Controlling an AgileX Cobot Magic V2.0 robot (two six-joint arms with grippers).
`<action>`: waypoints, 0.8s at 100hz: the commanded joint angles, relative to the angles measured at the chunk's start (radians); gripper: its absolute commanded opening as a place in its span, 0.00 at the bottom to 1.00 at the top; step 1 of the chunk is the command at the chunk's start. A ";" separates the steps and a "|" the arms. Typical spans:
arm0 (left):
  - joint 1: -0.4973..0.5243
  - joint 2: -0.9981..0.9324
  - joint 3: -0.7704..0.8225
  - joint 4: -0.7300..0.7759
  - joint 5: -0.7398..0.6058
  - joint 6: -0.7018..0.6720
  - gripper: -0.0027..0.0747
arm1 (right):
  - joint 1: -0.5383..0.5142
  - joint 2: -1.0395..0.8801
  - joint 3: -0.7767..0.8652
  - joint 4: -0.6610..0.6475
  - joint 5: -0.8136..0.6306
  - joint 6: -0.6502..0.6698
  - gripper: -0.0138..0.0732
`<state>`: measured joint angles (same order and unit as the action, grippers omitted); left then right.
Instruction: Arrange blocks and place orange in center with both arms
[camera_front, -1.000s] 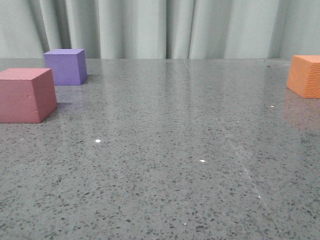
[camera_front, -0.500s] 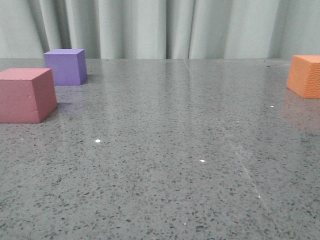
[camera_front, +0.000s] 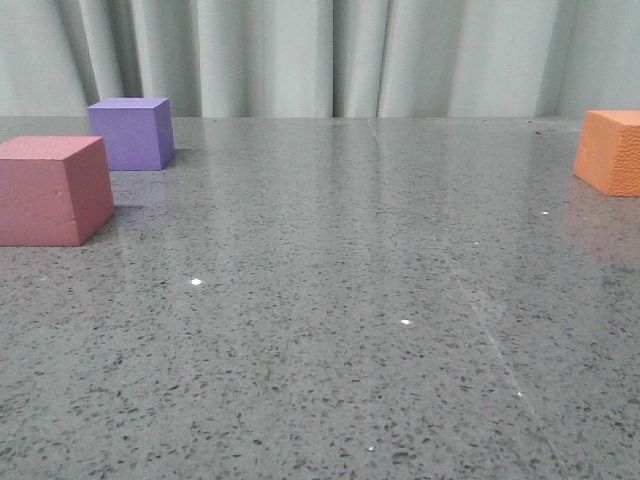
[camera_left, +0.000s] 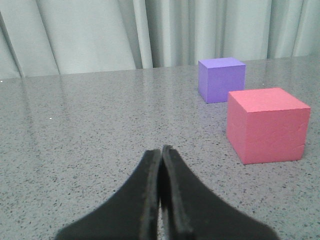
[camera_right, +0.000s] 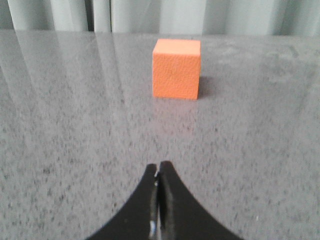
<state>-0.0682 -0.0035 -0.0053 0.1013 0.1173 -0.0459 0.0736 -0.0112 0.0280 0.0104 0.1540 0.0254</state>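
Observation:
In the front view the pinkish-red cube (camera_front: 52, 190) sits at the left edge, the purple cube (camera_front: 131, 132) just behind it, and the orange cube (camera_front: 610, 150) at the far right edge, partly cut off. No gripper shows there. In the left wrist view my left gripper (camera_left: 161, 149) is shut and empty, well short of the pinkish-red cube (camera_left: 266, 125) and the purple cube (camera_left: 221, 79). In the right wrist view my right gripper (camera_right: 159, 164) is shut and empty, pointing at the orange cube (camera_right: 176, 68) some way ahead.
The grey speckled tabletop (camera_front: 340, 300) stretches between the left pair of cubes and the orange one. A pale curtain (camera_front: 320, 55) hangs behind the table's far edge.
The orange cube sits in the same place in the front view as a second ago. The other cubes have not moved.

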 joint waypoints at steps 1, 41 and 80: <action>0.002 -0.033 0.056 -0.001 -0.083 -0.008 0.01 | -0.007 -0.024 -0.015 -0.010 -0.183 -0.009 0.09; 0.002 -0.033 0.056 -0.001 -0.083 -0.008 0.01 | -0.007 0.195 -0.420 -0.010 0.175 0.008 0.09; 0.002 -0.033 0.056 -0.001 -0.083 -0.008 0.01 | -0.007 0.715 -0.837 -0.010 0.520 0.008 0.09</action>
<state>-0.0682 -0.0035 -0.0053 0.1013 0.1173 -0.0459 0.0736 0.6026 -0.7215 0.0104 0.6973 0.0332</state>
